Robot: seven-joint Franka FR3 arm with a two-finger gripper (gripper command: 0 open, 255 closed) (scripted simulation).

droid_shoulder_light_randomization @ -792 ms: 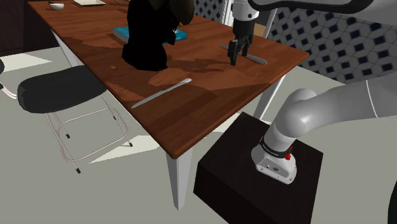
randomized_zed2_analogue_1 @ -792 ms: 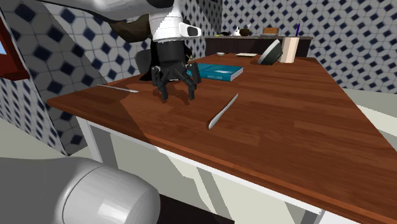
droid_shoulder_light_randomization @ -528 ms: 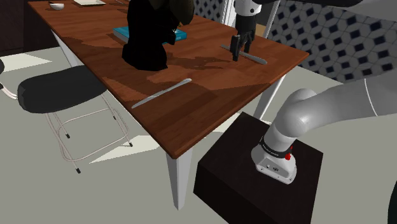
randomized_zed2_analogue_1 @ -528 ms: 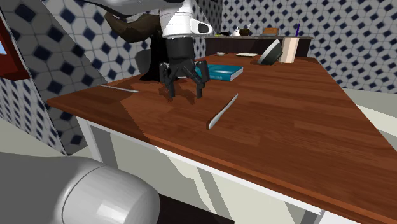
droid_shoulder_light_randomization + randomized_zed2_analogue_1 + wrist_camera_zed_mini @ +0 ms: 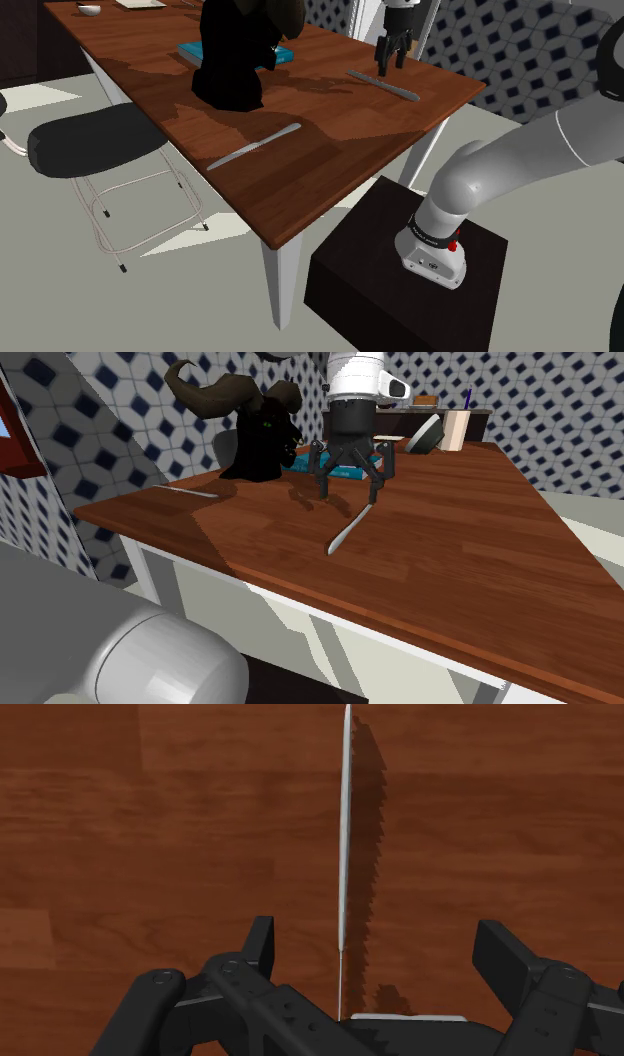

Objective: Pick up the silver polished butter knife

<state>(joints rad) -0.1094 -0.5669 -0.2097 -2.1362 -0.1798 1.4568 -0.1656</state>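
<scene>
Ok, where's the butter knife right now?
The butter knife lies flat on the table near the shoulder view's right corner, below the open gripper, right of the black statue.

A brown wooden tabletop (image 5: 330, 150) on white legs fills the middle. A black chair (image 5: 90, 145) stands left on the pale floor (image 5: 60, 300). Blue-and-white patterned walls (image 5: 110, 422) rise behind. The red thing (image 5: 12, 427) at upper left may be a frame.

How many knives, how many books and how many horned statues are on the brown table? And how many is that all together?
knives: 2
teal book: 1
black horned statue: 1
total: 4
</scene>
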